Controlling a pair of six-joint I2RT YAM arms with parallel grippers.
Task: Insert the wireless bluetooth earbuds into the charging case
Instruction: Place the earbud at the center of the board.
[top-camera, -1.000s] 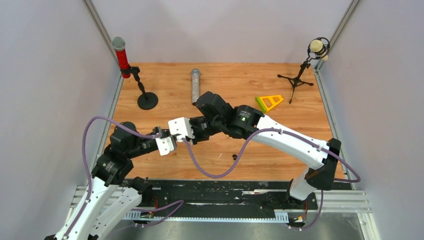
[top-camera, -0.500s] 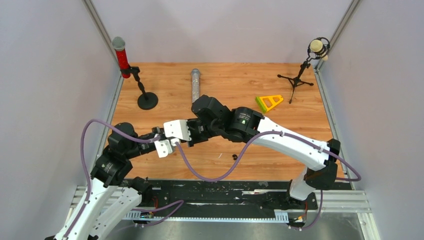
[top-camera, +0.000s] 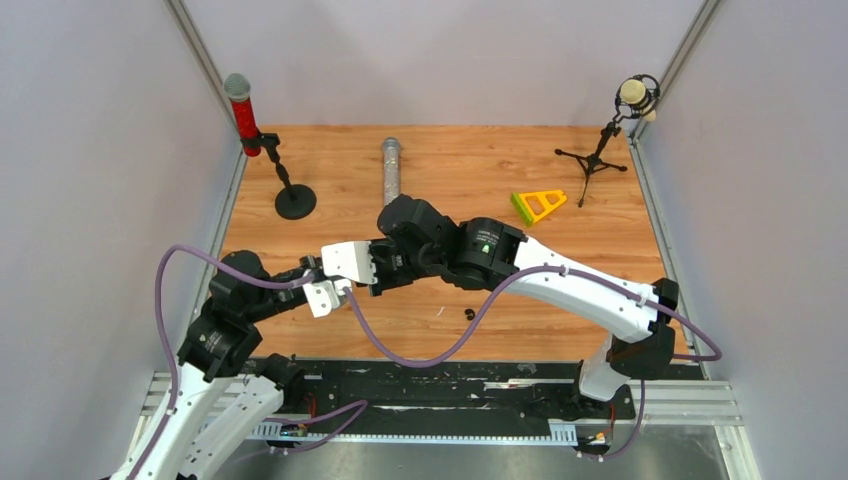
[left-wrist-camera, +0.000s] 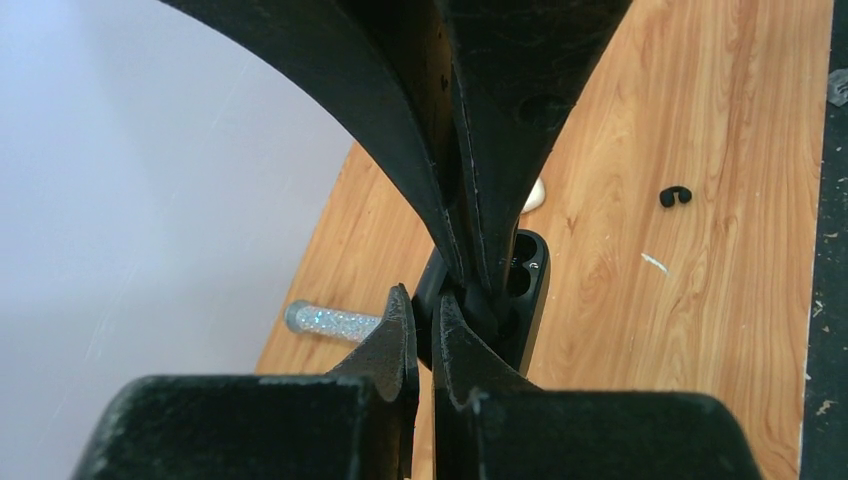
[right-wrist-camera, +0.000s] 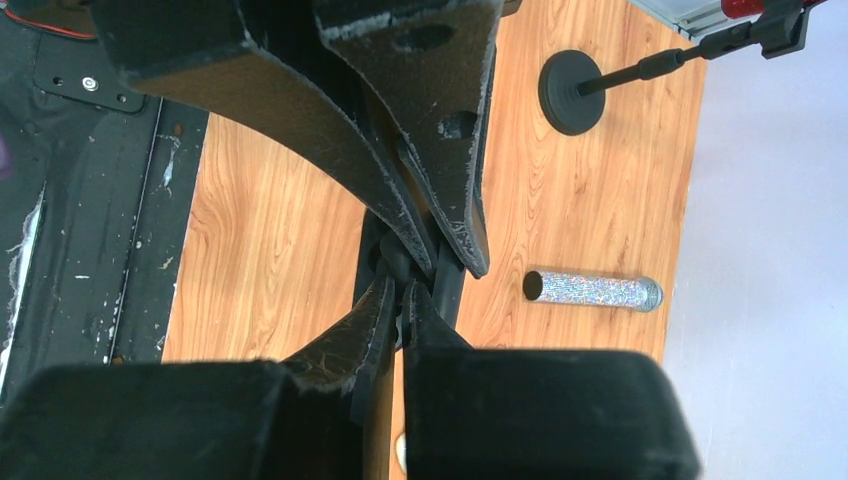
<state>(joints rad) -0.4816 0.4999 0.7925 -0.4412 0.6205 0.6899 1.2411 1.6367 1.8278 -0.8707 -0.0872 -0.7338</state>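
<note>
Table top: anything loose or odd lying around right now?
Yes. A small black C-shaped piece and a thin white sliver lie loose on the wooden table near the front edge; a glitter tube lies on its side further back.

no word, number or brand can be read in any of the views. the black charging case (left-wrist-camera: 530, 300) bears a tiny pale mark beside one of its wells, too small to make out. the right arm (top-camera: 575, 285) shows faint pale marks next to a green light near its wrist, too blurred to read.
</note>
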